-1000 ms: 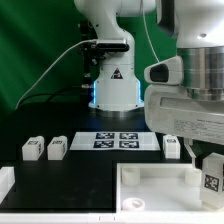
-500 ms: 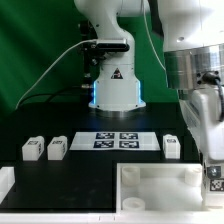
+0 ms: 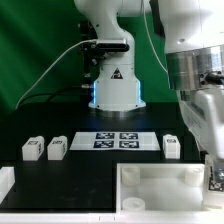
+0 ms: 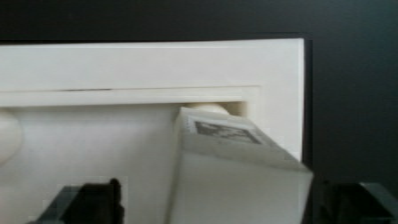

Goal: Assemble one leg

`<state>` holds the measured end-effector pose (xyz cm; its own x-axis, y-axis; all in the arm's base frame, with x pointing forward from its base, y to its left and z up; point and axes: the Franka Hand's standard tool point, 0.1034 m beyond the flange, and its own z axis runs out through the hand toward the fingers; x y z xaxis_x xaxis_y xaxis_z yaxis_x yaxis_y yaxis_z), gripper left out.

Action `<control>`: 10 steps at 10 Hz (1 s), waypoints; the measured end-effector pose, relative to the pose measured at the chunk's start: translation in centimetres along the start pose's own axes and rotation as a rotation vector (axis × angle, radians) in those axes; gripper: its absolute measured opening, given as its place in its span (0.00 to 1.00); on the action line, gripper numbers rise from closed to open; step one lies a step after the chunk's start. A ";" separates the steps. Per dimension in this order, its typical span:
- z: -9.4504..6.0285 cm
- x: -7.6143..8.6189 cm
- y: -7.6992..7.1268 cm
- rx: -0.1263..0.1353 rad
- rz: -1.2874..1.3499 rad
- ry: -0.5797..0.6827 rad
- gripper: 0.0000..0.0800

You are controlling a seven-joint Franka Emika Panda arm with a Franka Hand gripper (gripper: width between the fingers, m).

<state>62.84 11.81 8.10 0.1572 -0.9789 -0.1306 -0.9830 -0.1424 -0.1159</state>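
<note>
My gripper [image 3: 212,168] is at the exterior view's right edge, over the near right corner of the large white rimmed panel [image 3: 160,185]. It is open around a white leg [image 3: 214,180] with a tag. In the wrist view the leg [image 4: 235,160] is tilted between the dark fingers [image 4: 89,203], and its tagged end sits by a hole at the inner corner of the panel [image 4: 143,70]. Three more legs lie on the black table: two at the left [image 3: 33,148] [image 3: 57,148] and one at the right [image 3: 171,146].
The marker board [image 3: 117,140] lies flat in front of the robot base [image 3: 113,85]. A white part [image 3: 5,182] shows at the exterior view's left edge. A green backdrop stands behind the table.
My gripper has opened around the leg, over the panel's right corner. In the last half second it has barely moved.
</note>
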 end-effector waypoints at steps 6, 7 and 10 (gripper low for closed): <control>0.3 -0.2 -0.2 -0.075 -0.840 0.044 0.81; 0.7 -0.9 -0.5 -0.094 -1.044 0.058 0.81; 0.7 -0.7 -0.5 -0.092 -1.039 0.058 0.76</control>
<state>63.31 12.62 7.59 0.9270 -0.3731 0.0386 -0.3700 -0.9265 -0.0687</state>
